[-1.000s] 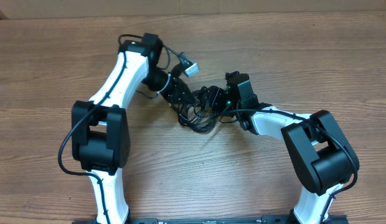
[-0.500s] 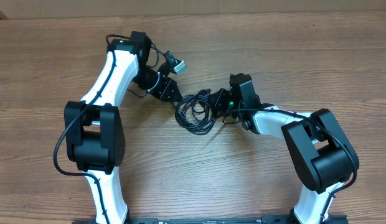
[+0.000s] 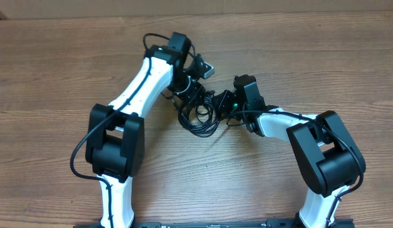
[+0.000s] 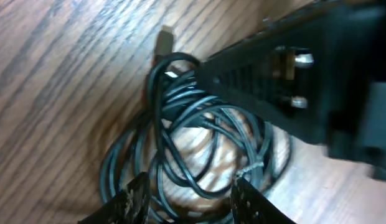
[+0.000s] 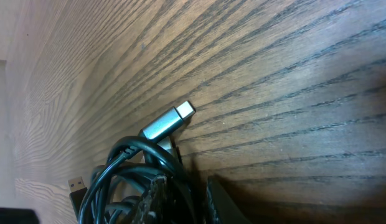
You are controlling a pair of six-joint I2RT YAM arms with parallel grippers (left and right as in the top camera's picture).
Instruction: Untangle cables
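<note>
My left arm stretches forward and hooks inward, the left pincer (image 4: pixel 190 198) partly spread just above the cables (image 3: pixel 199 120) — a black coil lying mid-way across the worktop (image 3: pixel 63 63). My right arm folds in low, and the right pincer (image 3: pixel 223 102) is narrow — nipped onto strands at the coil's right edge.

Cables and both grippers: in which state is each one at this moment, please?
cables: bunched in tangled loops on the table.
silver plug: unplugged, sticking out of the bunch.
left gripper: open, its fingers still above the strands.
right gripper: shut on the cables.
</note>
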